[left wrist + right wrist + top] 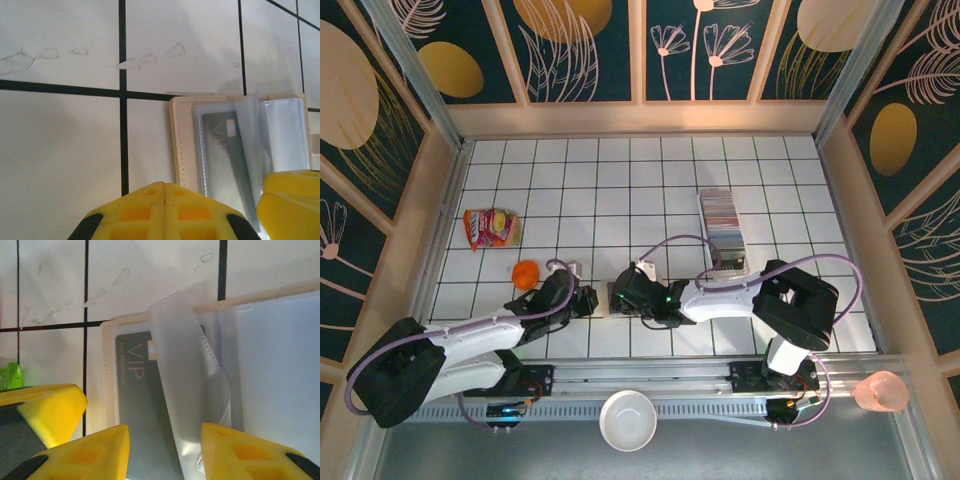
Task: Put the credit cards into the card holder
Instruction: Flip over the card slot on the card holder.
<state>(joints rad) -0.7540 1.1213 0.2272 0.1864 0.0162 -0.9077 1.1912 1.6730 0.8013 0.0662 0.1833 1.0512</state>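
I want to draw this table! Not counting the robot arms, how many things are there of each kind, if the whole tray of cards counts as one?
Snack packet: 1
Orange ball: 1
Tray of cards: 1
Card holder: 1
Grey card inside the holder: 1
White bowl: 1
Pink cup: 1
Total: 7

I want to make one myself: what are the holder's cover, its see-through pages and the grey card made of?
Cover: probably tan faux leather, matte, with stitching along the edge. Pages: thin clear plastic, glossy, one curling up. Card: seemingly stiff grey plastic, dull, with printed letters.
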